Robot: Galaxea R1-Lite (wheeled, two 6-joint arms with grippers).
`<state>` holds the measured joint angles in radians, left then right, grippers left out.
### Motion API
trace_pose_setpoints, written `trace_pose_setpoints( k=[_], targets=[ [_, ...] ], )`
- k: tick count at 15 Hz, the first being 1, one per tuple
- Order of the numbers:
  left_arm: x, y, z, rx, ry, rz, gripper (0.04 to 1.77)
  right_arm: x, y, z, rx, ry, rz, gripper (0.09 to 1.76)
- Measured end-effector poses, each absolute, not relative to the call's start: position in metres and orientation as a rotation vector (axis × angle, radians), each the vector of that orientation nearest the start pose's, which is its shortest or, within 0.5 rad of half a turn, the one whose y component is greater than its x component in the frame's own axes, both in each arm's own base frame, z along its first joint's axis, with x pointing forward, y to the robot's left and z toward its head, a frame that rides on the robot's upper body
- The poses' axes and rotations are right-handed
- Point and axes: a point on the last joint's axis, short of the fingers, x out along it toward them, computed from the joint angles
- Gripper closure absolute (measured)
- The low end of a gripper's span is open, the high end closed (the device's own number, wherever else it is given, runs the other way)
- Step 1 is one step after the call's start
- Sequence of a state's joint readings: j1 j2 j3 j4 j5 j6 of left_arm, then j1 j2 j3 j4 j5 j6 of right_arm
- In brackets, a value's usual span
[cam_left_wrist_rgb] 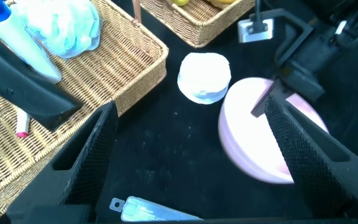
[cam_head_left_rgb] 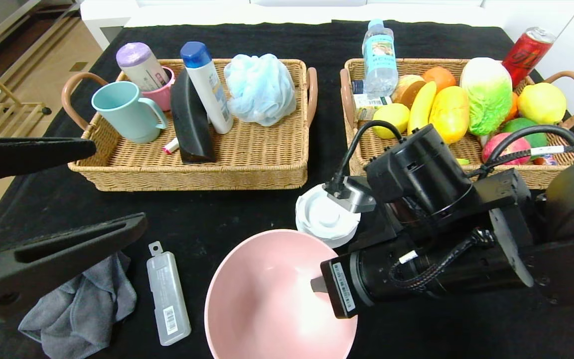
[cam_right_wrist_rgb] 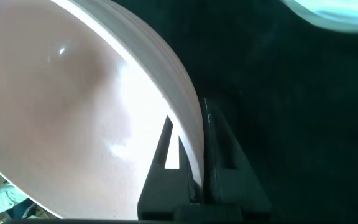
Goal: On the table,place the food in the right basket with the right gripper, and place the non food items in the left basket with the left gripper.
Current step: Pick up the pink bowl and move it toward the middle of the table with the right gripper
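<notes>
My right gripper point(cam_head_left_rgb: 317, 285) point(cam_right_wrist_rgb: 188, 112) is shut on the right-hand rim of a pink bowl point(cam_head_left_rgb: 267, 294) point(cam_right_wrist_rgb: 73, 93) point(cam_left_wrist_rgb: 260, 137) at the front of the table point(cam_head_left_rgb: 217, 219). One finger is inside the bowl and one outside. My left gripper point(cam_head_left_rgb: 117, 187) point(cam_left_wrist_rgb: 190, 109) hangs open at the front left, holding nothing. The right basket point(cam_head_left_rgb: 468, 148) point(cam_left_wrist_rgb: 210, 25) holds the lemon point(cam_head_left_rgb: 390, 117), the long yellow-orange fruit point(cam_head_left_rgb: 450, 113) and the water bottle point(cam_head_left_rgb: 379, 57). The left basket point(cam_head_left_rgb: 192, 174) point(cam_left_wrist_rgb: 123, 68) holds toiletries.
A white round lid point(cam_head_left_rgb: 324, 217) point(cam_left_wrist_rgb: 204, 76) lies behind the bowl. A clear plastic case point(cam_head_left_rgb: 168, 299) point(cam_left_wrist_rgb: 148, 210) and a grey cloth point(cam_head_left_rgb: 82, 304) lie front left. The left basket has a teal mug point(cam_head_left_rgb: 125, 110) and blue sponge point(cam_head_left_rgb: 259, 89). A red can point(cam_head_left_rgb: 526, 47) leans at the right basket's far corner.
</notes>
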<state>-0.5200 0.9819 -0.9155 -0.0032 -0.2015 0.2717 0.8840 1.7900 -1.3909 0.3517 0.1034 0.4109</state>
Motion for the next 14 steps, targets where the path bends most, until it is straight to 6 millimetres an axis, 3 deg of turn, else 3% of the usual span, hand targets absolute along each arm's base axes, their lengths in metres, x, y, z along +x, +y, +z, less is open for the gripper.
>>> trace_pose_setpoints(
  k=[7, 12, 14],
  targets=[
    [0.097, -0.061, 0.307, 0.27, -0.034, -0.727, 0.09, 0.22, 0.276, 0.211, 0.033, 0.895, 0.728, 1.63],
    [0.097, -0.061, 0.306, 0.27, -0.034, -0.727, 0.09, 0.217, 0.282, 0.206, 0.016, 0.905, 0.74, 1.62],
    [0.097, -0.061, 0.306, 0.273, -0.034, -0.727, 0.09, 0.216, 0.283, 0.206, 0.019, 0.909, 0.746, 1.29]
  ],
)
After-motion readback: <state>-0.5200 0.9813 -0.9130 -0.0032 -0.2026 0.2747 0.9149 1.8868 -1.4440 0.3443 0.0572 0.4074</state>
